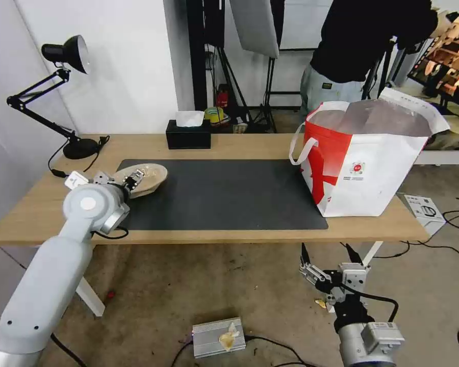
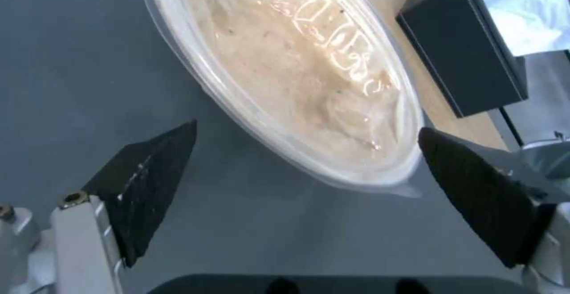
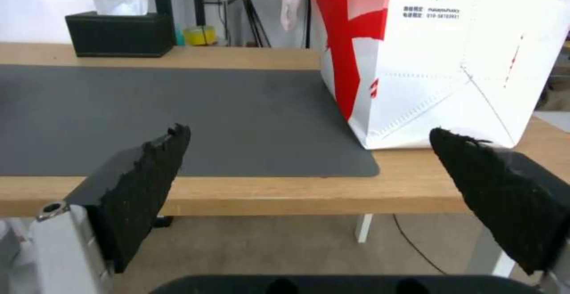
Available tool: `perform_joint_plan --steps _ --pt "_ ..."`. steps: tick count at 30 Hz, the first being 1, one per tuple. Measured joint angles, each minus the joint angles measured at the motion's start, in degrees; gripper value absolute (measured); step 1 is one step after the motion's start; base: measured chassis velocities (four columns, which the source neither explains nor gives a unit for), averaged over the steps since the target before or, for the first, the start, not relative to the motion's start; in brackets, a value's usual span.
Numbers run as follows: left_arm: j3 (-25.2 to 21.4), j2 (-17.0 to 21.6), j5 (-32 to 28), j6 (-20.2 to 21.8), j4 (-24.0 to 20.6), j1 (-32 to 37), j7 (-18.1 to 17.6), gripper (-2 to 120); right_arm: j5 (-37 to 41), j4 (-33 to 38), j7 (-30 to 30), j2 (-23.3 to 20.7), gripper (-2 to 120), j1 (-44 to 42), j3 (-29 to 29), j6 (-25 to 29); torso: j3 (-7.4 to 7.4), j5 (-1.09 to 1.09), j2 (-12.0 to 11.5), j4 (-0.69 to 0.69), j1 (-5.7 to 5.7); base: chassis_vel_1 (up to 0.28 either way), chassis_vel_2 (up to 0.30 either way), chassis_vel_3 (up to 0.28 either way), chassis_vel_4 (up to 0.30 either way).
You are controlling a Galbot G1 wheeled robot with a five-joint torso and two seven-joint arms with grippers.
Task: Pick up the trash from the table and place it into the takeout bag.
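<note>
Reaching for pulp bowl (image 2: pixel 297 75) with left end effector (image 2: pixel 309 187) wide open; next, closing on rim; right end effector (image 3: pixel 309 178) open, parked in front of desk (image 1: pixel 229 145).

**Around the edges of the desk**

A black desk lamp (image 1: pixel 66 53) stands at the far left corner, arm folded; a black tissue box (image 1: pixel 188 134) sits along the back edge, white tissue poking up; a silver box (image 1: pixel 218 337) lies on the floor; tripod legs (image 1: pixel 264 109) stand behind.
</note>
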Motion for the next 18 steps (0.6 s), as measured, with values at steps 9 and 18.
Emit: perform_joint_plan --steps 9,18 --pt "0.7 -1.9 1.0 -0.7 4.2 -2.3 0.0 100 0.0 0.0 0.0 0.0 100 0.0 0.0 0.0 0.0 0.0 0.0 0.0 -0.01 0.0 0.0 0.0 0.0" --pt "1.0 -3.4 2.1 -1.0 7.7 -3.9 0.9 100 0.0 0.0 0.0 0.0 100 0.0 0.0 0.0 0.0 0.0 0.0 0.0 0.0 0.0 0.0 0.0 0.0"
